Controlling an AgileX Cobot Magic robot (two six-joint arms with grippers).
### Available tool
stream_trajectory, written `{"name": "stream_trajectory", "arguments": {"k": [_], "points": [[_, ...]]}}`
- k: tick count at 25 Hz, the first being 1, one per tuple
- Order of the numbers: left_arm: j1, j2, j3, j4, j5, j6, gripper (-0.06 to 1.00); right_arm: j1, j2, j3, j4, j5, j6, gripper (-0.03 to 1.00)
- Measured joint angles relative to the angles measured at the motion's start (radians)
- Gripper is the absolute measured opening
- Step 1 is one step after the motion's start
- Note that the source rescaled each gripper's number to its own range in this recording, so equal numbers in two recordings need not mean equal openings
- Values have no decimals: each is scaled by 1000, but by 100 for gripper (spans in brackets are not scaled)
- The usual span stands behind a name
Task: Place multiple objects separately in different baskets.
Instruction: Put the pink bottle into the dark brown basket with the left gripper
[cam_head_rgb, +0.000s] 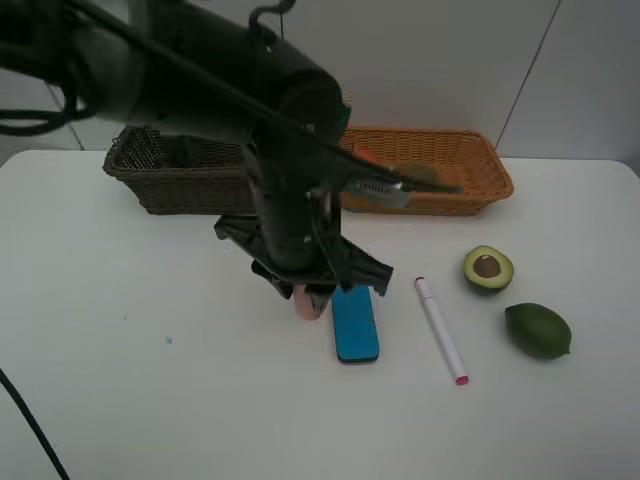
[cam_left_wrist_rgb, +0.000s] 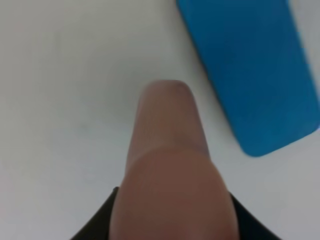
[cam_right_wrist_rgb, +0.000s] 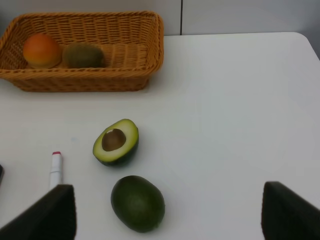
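— Starting at the left: where does the deeper dark brown wicker basket (cam_head_rgb: 150, 190) lie from the small pink bottle (cam_left_wrist_rgb: 167, 150)?

— Behind it and off to the left in the high view, well apart. The left tool (cam_head_rgb: 308, 292) is down low over the white surface (cam_head_rgb: 150, 400). Its black fingers lie flush against both flanks of the bottle, so I judge it to be pinching the bottle. The bottle's long axis runs straight out between them.

— And to the right?

— The blue eraser (cam_head_rgb: 355, 322) is just beside the bottle, with a gap between. Then come the white-pink marker (cam_head_rgb: 440, 330) and both avocados. The right tool (cam_right_wrist_rgb: 170, 215) is spread wide near those, well away from the bottle.

— So the left arm carries it?

— Likely, back-left to the dark basket, since the tan basket (cam_head_rgb: 480, 185) holds fruit.
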Motion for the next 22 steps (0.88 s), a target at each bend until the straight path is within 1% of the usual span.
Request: {"name": "stream_trajectory", "arguments": {"k": [2,4,7,10,12,14,16,19,22], "points": [[39,-32,-54,14,17,1,0,0,0,0,0,0,0,92],[103,-46,-126,36,50,20,0,0,0,0,0,0,0,92],[234,-46,-216,47,86,70,0,0,0,0,0,0,0,92],[382,-46,-278,49,77,105,0,0,0,0,0,0,0,92],[476,-46,-296,41,34,122,0,0,0,0,0,0,0,92],[549,-43,-297,21,-34,145,0,0,0,0,0,0,0,92],[604,-28,-297,-18,-104,187,0,0,0,0,0,0,0,92],[637,18,-298,-70,-197,243,0,0,0,0,0,0,0,92],[638,79,-298,-92,-289,282,0,0,0,0,0,0,0,92]]}}
